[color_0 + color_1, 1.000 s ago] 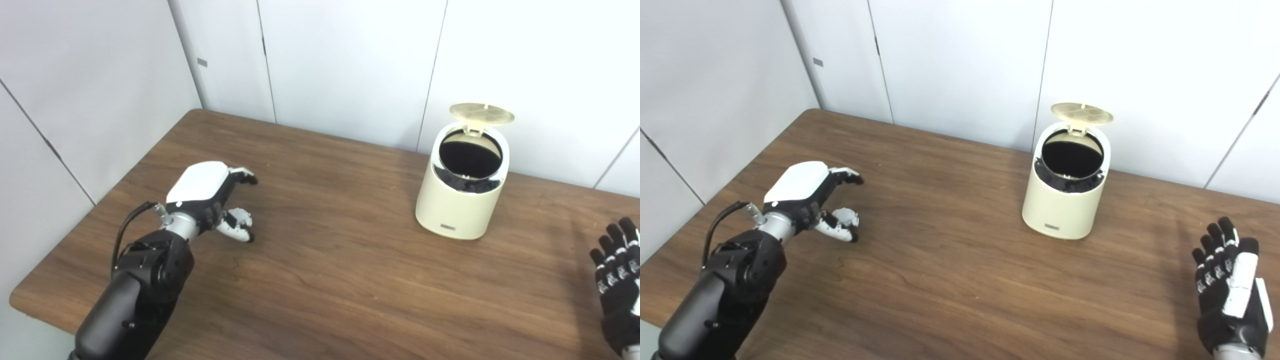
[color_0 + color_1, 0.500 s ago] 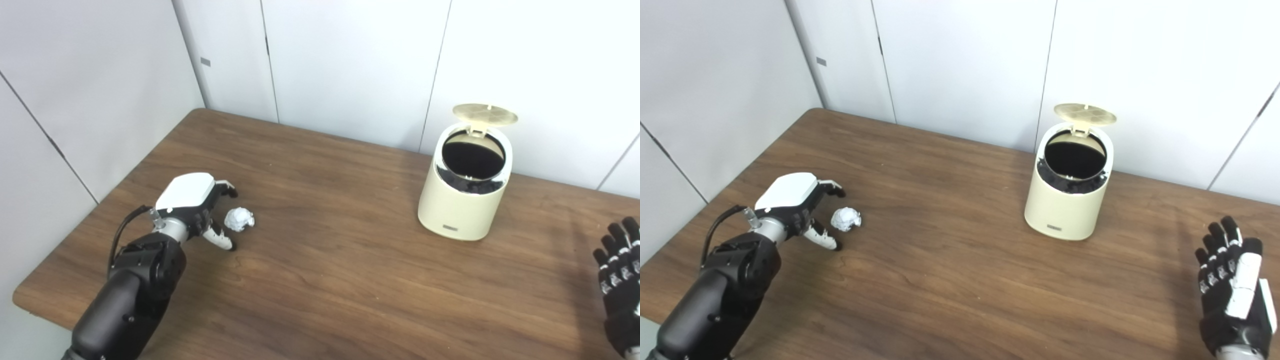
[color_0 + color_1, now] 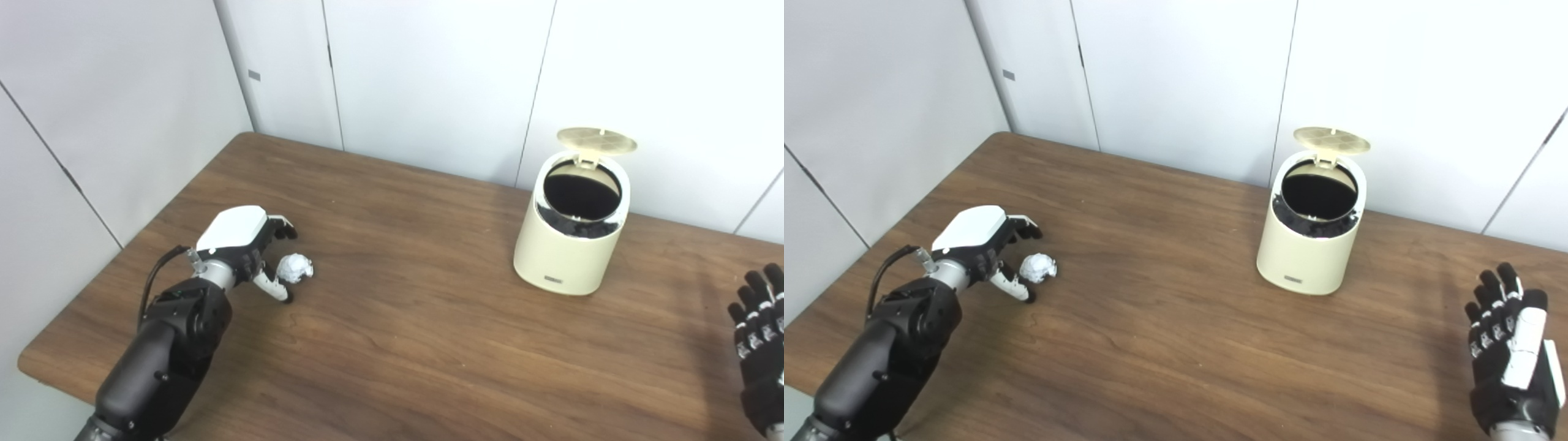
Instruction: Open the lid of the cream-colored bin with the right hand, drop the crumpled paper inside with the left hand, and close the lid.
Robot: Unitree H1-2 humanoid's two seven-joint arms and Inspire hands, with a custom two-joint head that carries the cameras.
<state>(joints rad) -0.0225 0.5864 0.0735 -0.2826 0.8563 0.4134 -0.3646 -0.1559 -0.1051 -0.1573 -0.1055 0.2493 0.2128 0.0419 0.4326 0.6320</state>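
Now, far left, the left hand (image 3: 245, 245) sits low on the table (image 3: 398, 343), fingers spread and gripping nothing. Paper (image 3: 294, 268) lies just right of it, between fingers and thumb, maybe touching the thumb. Looks like the grasp is next! Well right, the bin (image 3: 572, 245) stands with its lid (image 3: 597, 141) up. Far right, the right hand (image 3: 1510, 352) waits, fingers apart, empty.
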